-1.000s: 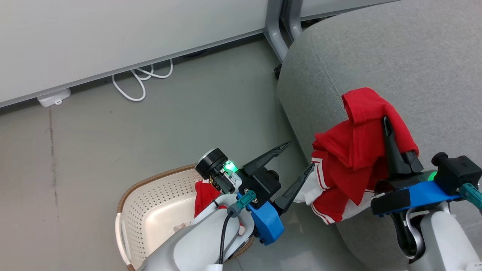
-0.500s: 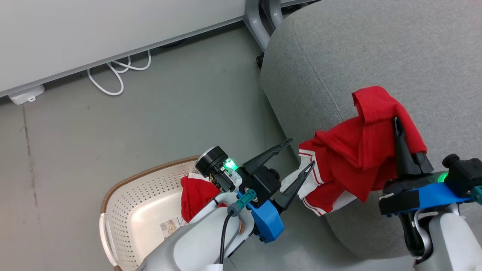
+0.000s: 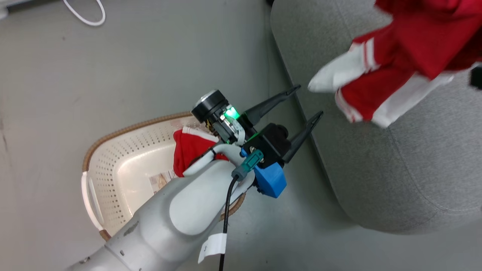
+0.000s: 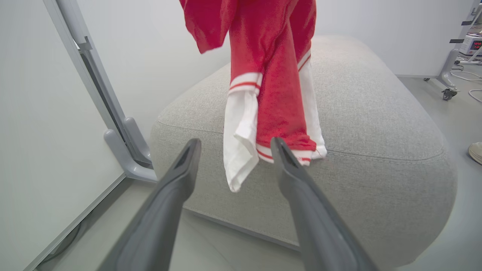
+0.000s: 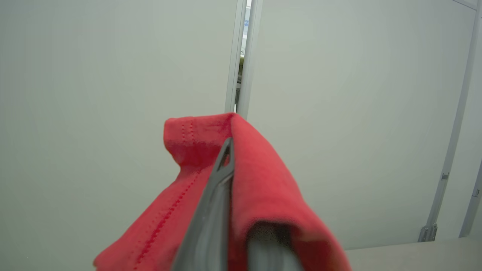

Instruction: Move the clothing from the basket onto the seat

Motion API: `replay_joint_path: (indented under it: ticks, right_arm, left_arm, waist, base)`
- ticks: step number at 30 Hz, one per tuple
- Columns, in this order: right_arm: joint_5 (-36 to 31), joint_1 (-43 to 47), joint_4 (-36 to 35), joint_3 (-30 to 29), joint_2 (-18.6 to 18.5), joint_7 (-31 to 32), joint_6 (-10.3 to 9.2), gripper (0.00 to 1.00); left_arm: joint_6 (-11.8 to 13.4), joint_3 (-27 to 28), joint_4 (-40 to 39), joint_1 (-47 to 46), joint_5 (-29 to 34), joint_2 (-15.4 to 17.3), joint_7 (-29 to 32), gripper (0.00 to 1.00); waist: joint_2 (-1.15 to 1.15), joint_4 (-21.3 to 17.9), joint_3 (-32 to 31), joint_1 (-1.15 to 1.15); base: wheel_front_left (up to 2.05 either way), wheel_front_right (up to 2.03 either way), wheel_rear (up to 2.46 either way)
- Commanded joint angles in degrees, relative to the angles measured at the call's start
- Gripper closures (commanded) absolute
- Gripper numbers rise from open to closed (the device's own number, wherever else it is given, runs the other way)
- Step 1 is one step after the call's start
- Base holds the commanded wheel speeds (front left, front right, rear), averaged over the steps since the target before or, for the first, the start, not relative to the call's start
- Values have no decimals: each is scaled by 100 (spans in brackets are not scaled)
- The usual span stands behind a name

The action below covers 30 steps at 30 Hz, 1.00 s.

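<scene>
My right gripper [image 5: 228, 150] is shut on a fold of red clothing [image 5: 260, 188], which drapes over its fingers. That garment [image 3: 414, 49] hangs over the front part of the grey seat [image 3: 395, 169], white-striped hems downward. In the left wrist view the same garment [image 4: 275, 75] dangles in front of the seat [image 4: 376, 113], beyond my fingertips. My left gripper [image 3: 308, 101] is open and holds nothing, between the basket and the seat's edge. A second red garment [image 3: 190, 148] lies in the cream basket [image 3: 113, 162], partly hidden by my left arm.
A white cable [image 3: 84, 15] loops on the grey floor at the far left. A partition panel with a grey foot [image 4: 124, 150] stands left of the seat. A shoe [image 4: 475, 152] and a wheeled stand [image 4: 447, 94] are beyond the seat's right side.
The head camera has tilted down. The right gripper has carried the red garment up and further over the seat. The left gripper stays open near the basket.
</scene>
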Motion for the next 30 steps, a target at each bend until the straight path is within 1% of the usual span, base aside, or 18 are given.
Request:
replay_joint_path:
  ticks: [1, 6, 9, 13, 16, 19, 23, 30]
  right_arm:
    - [-18, -419, -136, -168, -157, -18, 1, 100]
    - [38, -1672, -426, -943, -730, -18, 1, 100]
    - [56, -2277, -434, -1373, -1214, -12, 1, 100]
    - [111, -2667, -122, -1832, -1873, -11, 1, 100]
    - [74, -2673, 218, -2077, -2222, -12, 1, 100]
    - [72, -2488, 688, -2237, -2344, -12, 1, 100]
    - [-131, -2196, 1236, -2083, -2430, -13, 0, 100]
    - [-299, -1775, 2121, -1955, -2263, -12, 0, 100]
  left_arm:
    - [-23, 16, 23, -222, 54, 64, -13, 0]
    - [-26, 13, -14, -762, 215, 122, 36, 0]
    - [-15, 9, -60, -1011, 290, 140, 52, 0]
    - [13, -26, -123, -1244, 380, 134, 59, 0]
    - [9, -58, -148, -1356, 410, 127, 57, 0]
    - [9, -93, -153, -1416, 427, 118, 44, 0]
    - [12, -131, -150, -1458, 430, 103, 27, 0]
    - [19, -226, -138, -1507, 405, 67, 16, 0]
  waist:
    - [0, 157, 766, 0]
    - [0, 251, 1574, 0]
    - [0, 303, 1928, 0]
    - [0, 353, 2265, 0]
    - [0, 376, 2433, 0]
    - [0, 398, 2547, 0]
    - [0, 433, 2646, 0]
    - [0, 515, 2721, 0]
  base:
    - [0, 0, 0]
    - [0, 0, 0]
    - [0, 0, 0]
    - [0, 0, 0]
    - [0, 0, 0]
    - [0, 0, 0]
    - [0, 0, 0]
    - [0, 0, 0]
